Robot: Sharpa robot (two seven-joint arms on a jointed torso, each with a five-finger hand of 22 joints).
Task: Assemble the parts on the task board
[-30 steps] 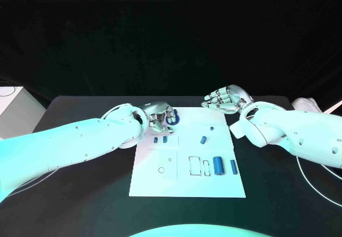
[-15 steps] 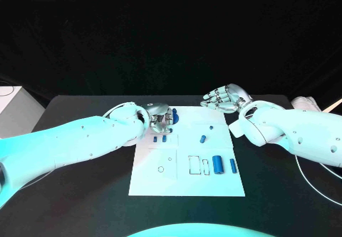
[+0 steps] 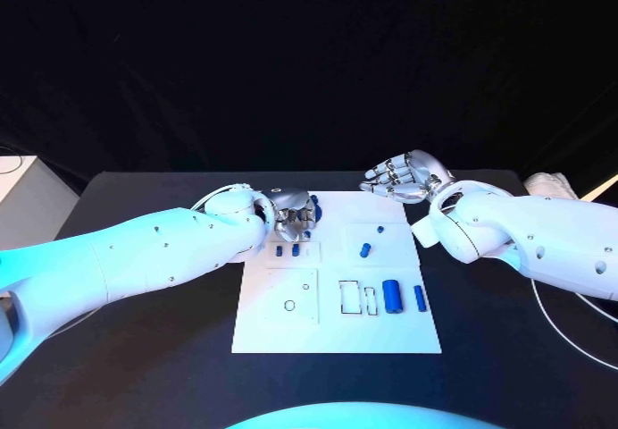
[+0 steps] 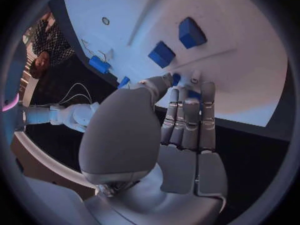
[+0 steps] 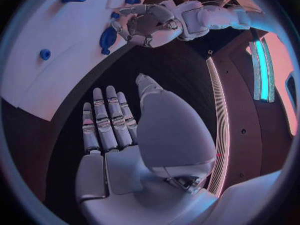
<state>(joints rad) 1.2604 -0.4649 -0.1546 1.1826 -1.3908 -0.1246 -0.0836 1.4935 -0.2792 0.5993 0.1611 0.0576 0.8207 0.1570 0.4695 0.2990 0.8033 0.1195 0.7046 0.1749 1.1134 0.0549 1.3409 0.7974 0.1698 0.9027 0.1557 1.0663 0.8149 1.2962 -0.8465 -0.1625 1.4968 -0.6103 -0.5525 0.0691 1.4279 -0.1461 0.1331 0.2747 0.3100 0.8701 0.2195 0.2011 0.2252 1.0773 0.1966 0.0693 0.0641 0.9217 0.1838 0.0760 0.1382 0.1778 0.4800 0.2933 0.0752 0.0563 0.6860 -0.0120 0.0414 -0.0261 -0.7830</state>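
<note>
Barely shifted since a second ago, left hand fingers curled over a blue part at the task board far edge, grip unclear, right hand open, holding nothing, above the surface.

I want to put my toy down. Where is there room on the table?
The near end of the white task board is bare, as is the black table beside it. It is crowded at the far left corner, where the silver left hand hovers over small blue parts.

The flat white task board looks matt and smooth, like plastic. The small blue cylindrical parts look like plain smooth plastic. The silver many-fingered left hand gleams like metal (right hand likewise). The black table is dull.
</note>
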